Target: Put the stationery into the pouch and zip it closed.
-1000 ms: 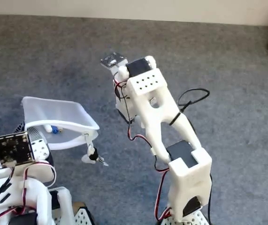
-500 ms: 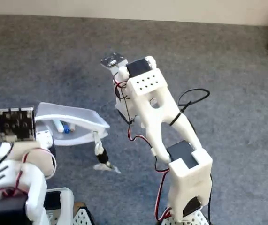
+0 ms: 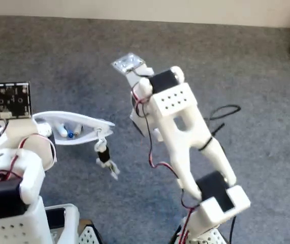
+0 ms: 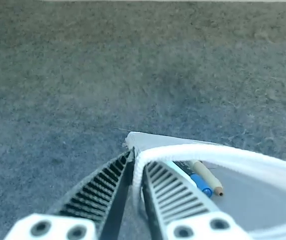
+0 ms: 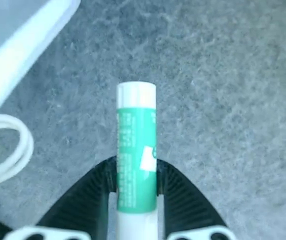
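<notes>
Left gripper (image 4: 135,161): fingers pinched together on the white rim of the pouch (image 4: 243,161), right at its corner. The rim runs away from the fingertips in a curve, and the grey inside of the pouch lies just beyond it. Mouth is open and facing up.

From the high view the pouch looks lifted off the carpet (image 3: 236,61) by that grip, but I can't be sure. It sticks out sideways from the left gripper toward the right arm.

Inside the pouch, just past the left fingertips, a blue pen (image 4: 201,184) and a pale pen (image 4: 209,177) lie side by side, touching, on the pouch floor.

Zip pull (image 3: 104,156) dangles from the pouch end farthest from the left gripper. It has a black piece with a small white tag below it.

Right gripper (image 5: 136,167): clamped on a green glue stick (image 5: 135,150), one black finger on each side of the barrel. The white cap end pokes out well beyond the fingertips, over bare carpet.

The pouch rim sits off to one side of the right gripper, ahead of the fingertips, near the stick but apart from it. A white cord loop (image 5: 12,142) hangs on that same side, beside the right gripper and not touching the stick.
</notes>
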Controlling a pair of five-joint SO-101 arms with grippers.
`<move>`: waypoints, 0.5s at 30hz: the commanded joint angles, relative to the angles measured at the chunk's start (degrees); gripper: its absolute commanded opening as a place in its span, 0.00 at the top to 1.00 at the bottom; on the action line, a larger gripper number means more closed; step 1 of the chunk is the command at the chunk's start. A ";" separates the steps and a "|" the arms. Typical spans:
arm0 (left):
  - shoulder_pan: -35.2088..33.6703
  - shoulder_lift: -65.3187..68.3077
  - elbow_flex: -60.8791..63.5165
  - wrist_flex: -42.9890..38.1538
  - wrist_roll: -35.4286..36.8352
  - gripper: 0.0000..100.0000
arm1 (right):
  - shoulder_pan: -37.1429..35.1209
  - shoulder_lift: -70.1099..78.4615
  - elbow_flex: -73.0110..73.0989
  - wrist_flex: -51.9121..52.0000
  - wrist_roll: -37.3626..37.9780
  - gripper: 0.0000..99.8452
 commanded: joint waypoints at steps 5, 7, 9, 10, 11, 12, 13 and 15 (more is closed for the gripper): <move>-4.18 5.67 -2.59 -0.18 3.16 0.99 | 0.92 -8.48 14.11 -10.15 -0.09 1.00; -4.97 5.67 -2.51 -0.18 3.16 0.99 | 0.92 -8.40 16.84 -13.41 -0.18 1.00; -4.97 5.67 -2.24 -0.18 3.16 0.99 | 0.92 -8.40 19.30 -16.84 -0.26 1.00; -4.97 5.67 -2.15 -0.18 3.16 0.99 | 0.92 -8.40 20.35 -18.33 -0.26 1.00; -5.14 5.76 -2.15 -0.18 3.16 0.99 | 0.92 -8.31 21.23 -19.82 -0.26 1.00; -5.67 5.76 -2.15 -0.18 3.16 0.99 | 0.92 -7.96 21.85 -21.23 -0.26 1.00; -6.29 5.76 -2.15 -0.26 3.16 0.99 | 0.92 -7.16 22.20 -22.02 -0.26 0.99; -7.60 5.76 -2.15 -0.26 3.16 0.99 | 1.27 -4.00 22.20 -22.99 -0.35 0.99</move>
